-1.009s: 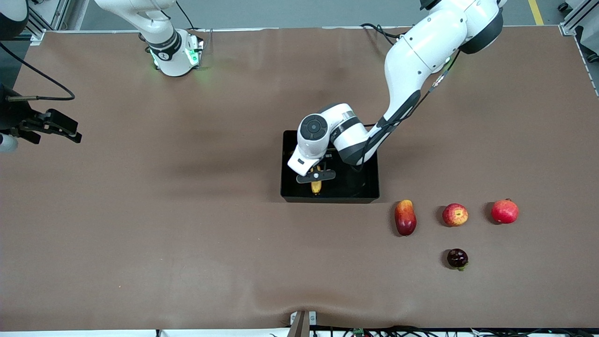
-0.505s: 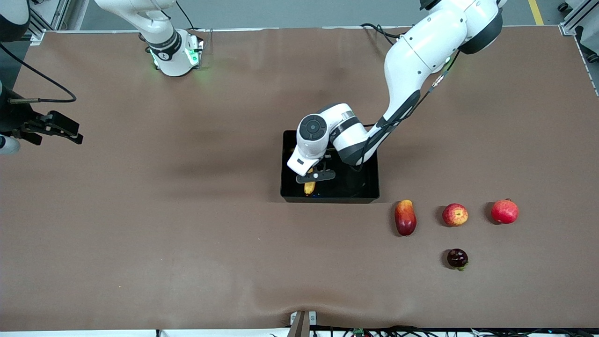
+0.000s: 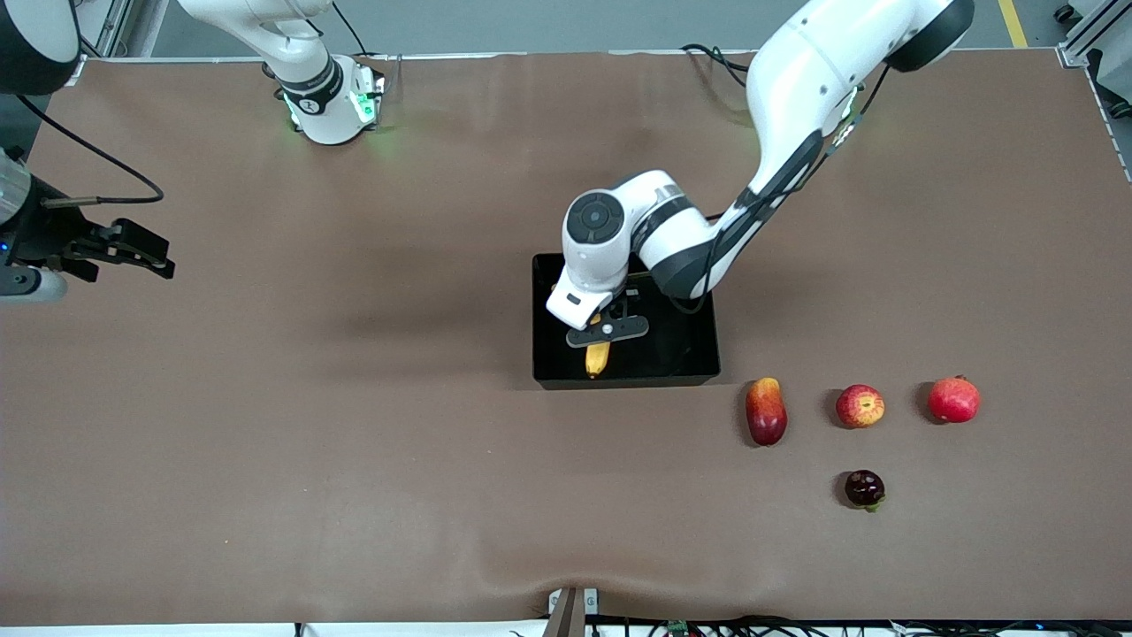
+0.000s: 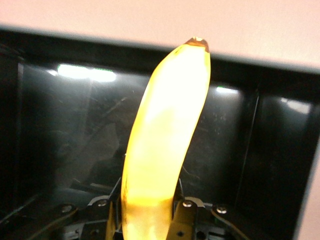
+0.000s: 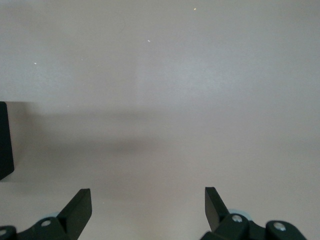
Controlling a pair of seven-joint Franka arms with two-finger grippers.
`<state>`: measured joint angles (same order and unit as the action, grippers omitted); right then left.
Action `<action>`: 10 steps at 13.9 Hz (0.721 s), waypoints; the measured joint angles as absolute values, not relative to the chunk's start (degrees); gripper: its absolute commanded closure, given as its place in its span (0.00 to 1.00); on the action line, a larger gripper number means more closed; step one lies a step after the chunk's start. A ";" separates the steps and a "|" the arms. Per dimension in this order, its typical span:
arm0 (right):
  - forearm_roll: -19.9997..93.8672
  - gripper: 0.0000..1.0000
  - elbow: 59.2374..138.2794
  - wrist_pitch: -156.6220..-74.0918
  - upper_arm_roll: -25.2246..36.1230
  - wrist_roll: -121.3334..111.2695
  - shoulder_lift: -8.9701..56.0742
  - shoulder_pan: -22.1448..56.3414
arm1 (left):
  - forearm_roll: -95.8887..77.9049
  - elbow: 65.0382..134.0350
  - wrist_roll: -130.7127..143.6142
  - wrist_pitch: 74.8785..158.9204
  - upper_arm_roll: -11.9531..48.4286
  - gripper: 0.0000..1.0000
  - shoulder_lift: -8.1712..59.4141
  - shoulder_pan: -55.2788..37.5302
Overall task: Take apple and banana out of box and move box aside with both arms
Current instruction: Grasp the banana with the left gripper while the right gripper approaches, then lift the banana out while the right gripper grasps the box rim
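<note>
table [image 3: 354, 425]: brown mat, everything sits on it.
box [image 3: 690, 354]: black tray mid-table. I still have to shift it aside with both arms.
left arm [image 3: 796, 97]: reaches down into the box.
right arm [image 3: 292, 53]: waiting at its end of the table.
left gripper [image 3: 605, 331]: clamped on the banana, lifting it off the box floor.
right gripper [image 3: 124, 248]: fingers apart, nothing in them, over bare mat.
banana [image 3: 598, 357]: in the left gripper, one free end toward the box wall nearer the front camera.
apple [image 3: 860, 406]: already out, on the mat between an oval red-yellow fruit [image 3: 766, 410] and a plain red fruit [image 3: 954, 399]. A dark fruit [image 3: 864, 487] lies nearer the camera.
risk: I'd say the banana's free end could swing or catch that wall if I move sideways before lifting clear. The grip sits near the middle, but it may pivot or slip.
views: left wrist shows the fingers [image 4: 185, 215] pinching the banana [image 4: 165, 140] inside the box [image 4: 60, 140], which the front view hides under the wrist. Right wrist shows the gripper [image 5: 147, 207] spread over mat, with only a black edge in view.
</note>
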<state>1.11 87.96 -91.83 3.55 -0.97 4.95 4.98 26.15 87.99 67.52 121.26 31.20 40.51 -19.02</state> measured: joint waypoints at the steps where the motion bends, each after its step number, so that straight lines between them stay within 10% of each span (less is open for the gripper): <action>1: 1.12 0.00 87.96 -92.55 3.53 -0.97 5.56 5.92 | 26.15 88.01 67.52 121.18 31.20 1.00 39.84 -18.73; 10: 7.31 0.00 88.27 -102.74 3.24 -0.50 15.72 19.16 | 21.80 89.52 51.95 110.03 32.76 1.00 28.24 -3.11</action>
<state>7.31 88.27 -102.74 3.24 -0.50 15.72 19.16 21.80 89.52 51.95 110.03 32.76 28.24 -3.11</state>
